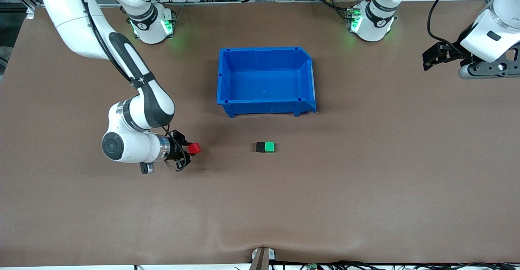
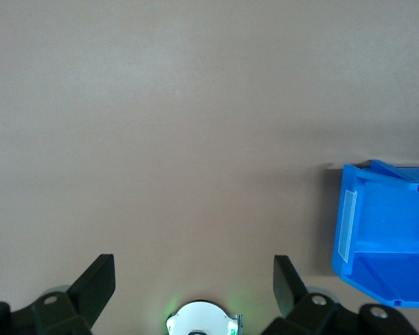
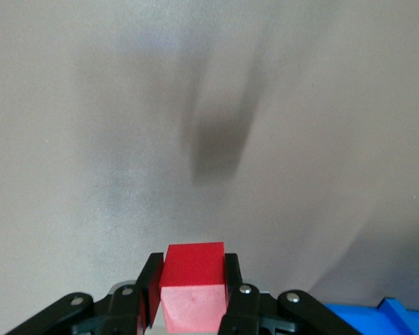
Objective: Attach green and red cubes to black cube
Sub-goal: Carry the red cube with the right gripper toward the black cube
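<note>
The black cube [image 1: 260,147] and the green cube [image 1: 269,147] sit side by side, touching, on the brown table, nearer to the front camera than the blue bin. The red cube [image 1: 194,148] is off the table, clamped between the fingers of my right gripper [image 1: 191,149], which is shut on it over the table toward the right arm's end, apart from the black and green pair. The right wrist view shows the red cube [image 3: 193,283] filling the gap of my right gripper [image 3: 193,279]. My left gripper [image 2: 194,276] is open and holds nothing, raised over the left arm's end of the table, where it waits.
The blue bin [image 1: 266,80] stands open-topped in the middle of the table, between the two arm bases; its corner [image 2: 384,244] shows in the left wrist view. Bare brown table surface lies all around the cubes.
</note>
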Controlling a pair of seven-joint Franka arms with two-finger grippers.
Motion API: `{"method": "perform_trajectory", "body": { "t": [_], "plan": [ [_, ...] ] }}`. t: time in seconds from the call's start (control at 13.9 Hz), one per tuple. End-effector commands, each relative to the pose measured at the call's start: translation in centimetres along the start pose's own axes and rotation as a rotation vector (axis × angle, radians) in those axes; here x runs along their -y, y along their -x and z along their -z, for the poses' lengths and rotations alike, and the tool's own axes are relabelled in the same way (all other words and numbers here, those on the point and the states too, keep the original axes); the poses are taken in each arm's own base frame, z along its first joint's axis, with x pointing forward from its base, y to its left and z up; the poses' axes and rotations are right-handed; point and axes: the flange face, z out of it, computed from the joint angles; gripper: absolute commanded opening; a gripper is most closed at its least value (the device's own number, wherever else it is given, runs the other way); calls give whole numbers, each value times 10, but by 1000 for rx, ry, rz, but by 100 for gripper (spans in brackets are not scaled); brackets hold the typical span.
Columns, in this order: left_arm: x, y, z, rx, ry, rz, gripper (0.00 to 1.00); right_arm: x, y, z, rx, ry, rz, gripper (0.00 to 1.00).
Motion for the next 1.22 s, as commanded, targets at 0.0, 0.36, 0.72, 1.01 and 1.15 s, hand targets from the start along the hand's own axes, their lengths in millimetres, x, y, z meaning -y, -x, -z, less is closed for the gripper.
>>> {"method": "perform_trajectory", "body": {
  "t": [0.0, 0.36, 0.72, 1.01, 1.15],
  "plan": [
    [2, 7, 4, -13, 21, 1, 100, 4, 11, -3, 8, -25, -40, 0],
    [2, 8, 5, -16, 21, 1, 100, 8, 29, -14, 10, -46, -85, 0],
    [2, 7, 4, -13, 21, 1, 100, 11, 45, -24, 10, -64, -120, 0],
    [5, 7, 4, -13, 22, 7, 100, 15, 61, -30, 13, -69, -148, 0],
    [7, 6, 4, -14, 22, 11, 100, 17, 65, -32, 18, -79, -161, 0]
  ]
}}
